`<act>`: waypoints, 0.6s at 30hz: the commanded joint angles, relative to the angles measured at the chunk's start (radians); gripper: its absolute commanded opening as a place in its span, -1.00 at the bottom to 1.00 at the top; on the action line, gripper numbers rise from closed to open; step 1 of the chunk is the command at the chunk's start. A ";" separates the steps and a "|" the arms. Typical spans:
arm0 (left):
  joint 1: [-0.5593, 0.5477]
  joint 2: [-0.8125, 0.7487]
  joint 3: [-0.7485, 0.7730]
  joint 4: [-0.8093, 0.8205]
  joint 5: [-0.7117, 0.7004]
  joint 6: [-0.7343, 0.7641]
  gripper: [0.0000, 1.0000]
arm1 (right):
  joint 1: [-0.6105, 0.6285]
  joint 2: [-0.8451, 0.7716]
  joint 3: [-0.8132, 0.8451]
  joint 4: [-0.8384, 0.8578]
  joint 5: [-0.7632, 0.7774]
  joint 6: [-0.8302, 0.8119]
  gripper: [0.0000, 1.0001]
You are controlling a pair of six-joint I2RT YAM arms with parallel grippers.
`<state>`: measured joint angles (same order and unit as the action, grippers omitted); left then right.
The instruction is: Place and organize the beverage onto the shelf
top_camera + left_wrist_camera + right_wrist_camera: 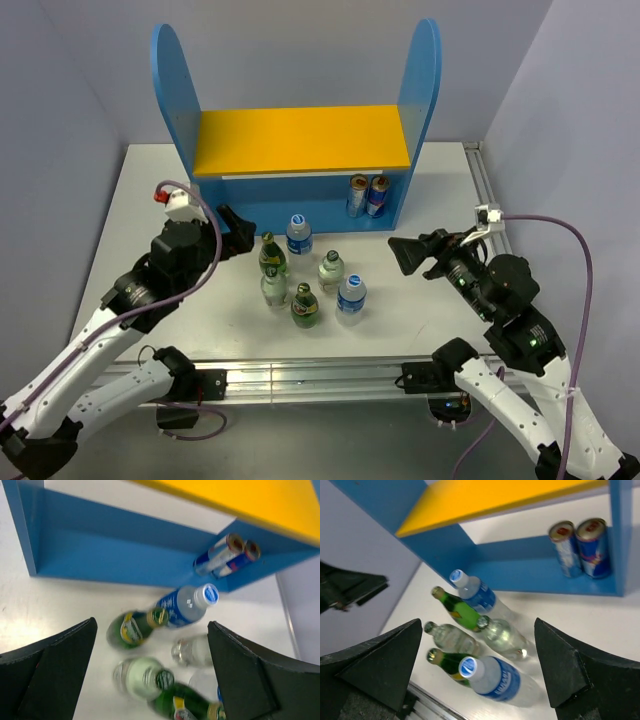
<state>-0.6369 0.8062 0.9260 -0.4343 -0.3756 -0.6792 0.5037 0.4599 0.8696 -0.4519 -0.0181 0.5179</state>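
The shelf [300,140] stands at the back of the table, with blue round-topped side panels and a yellow upper board [485,500]. Two cans [367,195] stand at the right end of its blue base [100,540]. Several bottles stand in a cluster in front of it: blue-capped water bottles [299,236] [351,296], green glass bottles [271,254] [306,306] and clear ones [273,287] [331,270]. My left gripper [237,232] hovers open just left of the cluster, holding nothing [151,625]. My right gripper [405,253] hangs open to the cluster's right, also empty [477,622].
The white table [110,230] ends in an aluminium rail [320,375] at the near edge and another rail [480,180] on the right. Pale walls close in on the left, back and right. In the right wrist view, the left gripper [350,587] shows at far left.
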 commanded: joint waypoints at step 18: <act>-0.133 -0.088 -0.021 -0.192 -0.287 0.006 0.99 | 0.838 0.411 0.224 -0.468 1.214 0.282 1.00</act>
<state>-0.7666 0.7334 0.9031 -0.6186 -0.6270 -0.6922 1.2293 0.8986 1.0607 -0.7441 0.8497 0.6163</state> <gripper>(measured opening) 0.993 0.999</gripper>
